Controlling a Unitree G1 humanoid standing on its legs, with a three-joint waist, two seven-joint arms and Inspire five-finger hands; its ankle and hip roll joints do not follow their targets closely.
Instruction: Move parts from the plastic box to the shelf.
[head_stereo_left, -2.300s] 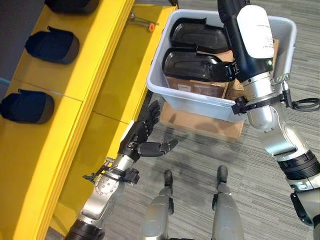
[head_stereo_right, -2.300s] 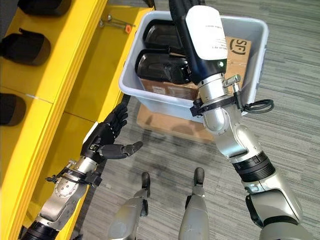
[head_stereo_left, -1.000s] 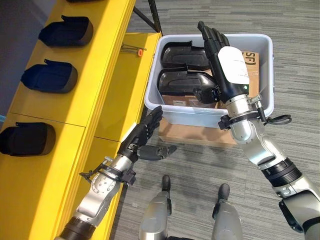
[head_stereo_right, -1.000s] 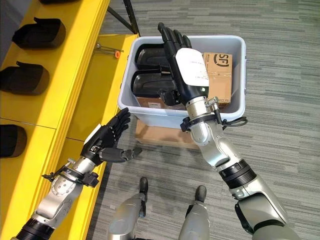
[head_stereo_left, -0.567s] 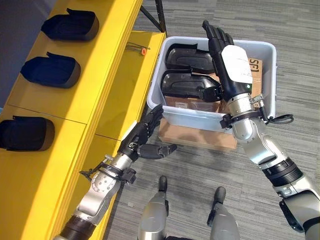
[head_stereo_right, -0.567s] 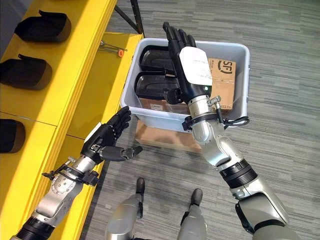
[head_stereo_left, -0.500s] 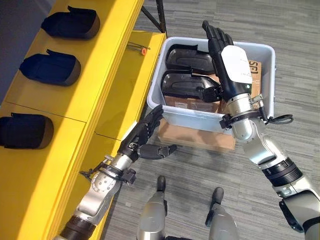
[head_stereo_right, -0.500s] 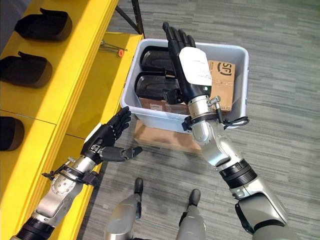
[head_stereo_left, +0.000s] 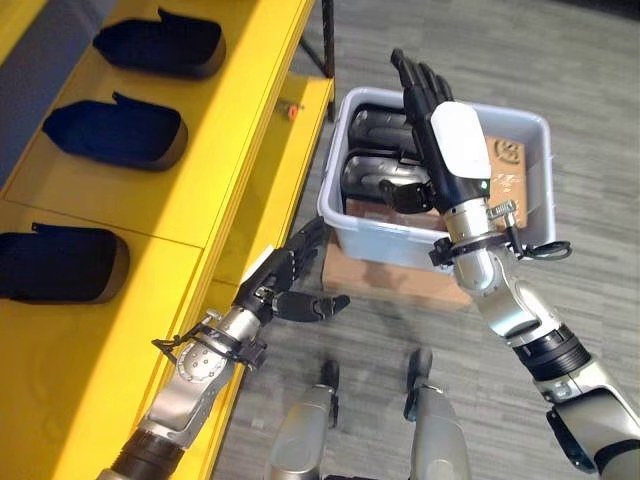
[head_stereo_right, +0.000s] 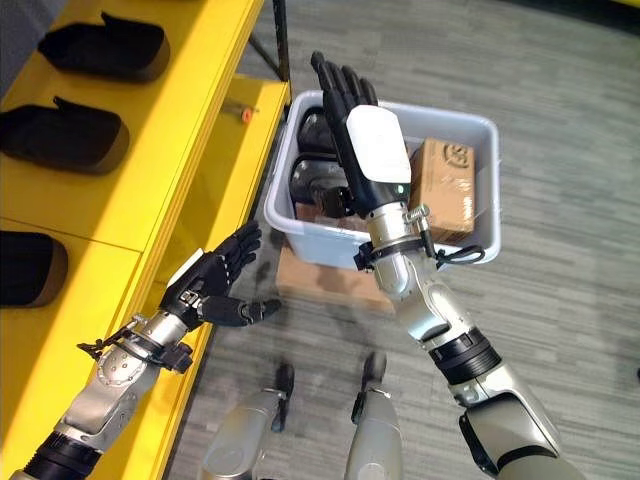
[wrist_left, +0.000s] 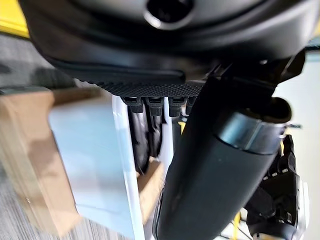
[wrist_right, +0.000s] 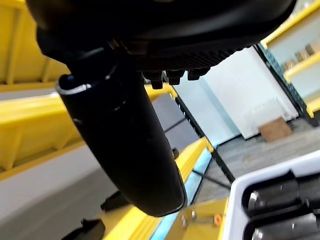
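A grey plastic box (head_stereo_left: 385, 235) stands beside the yellow shelf (head_stereo_left: 230, 150). Two black moulded parts (head_stereo_left: 368, 128) (head_stereo_left: 362, 175) lie in its left half. My right hand (head_stereo_left: 430, 95) is raised over the box, open with straight fingers, holding nothing. My left hand (head_stereo_left: 285, 285) hovers low by the shelf's front edge, short of the box, open and empty. Three black parts (head_stereo_left: 160, 45) (head_stereo_left: 115, 135) (head_stereo_left: 60, 265) lie in a row on the shelf's upper level. The right wrist view shows the box's corner with the black parts (wrist_right: 280, 200).
A brown cardboard carton (head_stereo_left: 505, 165) fills the box's right half. The box rests on a thick brown cardboard carton (head_stereo_left: 385, 280). A small tool with an orange tip (head_stereo_left: 292, 108) lies on the shelf's lower level. Grey carpet stretches to the right.
The whole view has shifted, so the camera moved. My right hand stays raised and open over the box, and my left hand keeps its open pose by the shelf.
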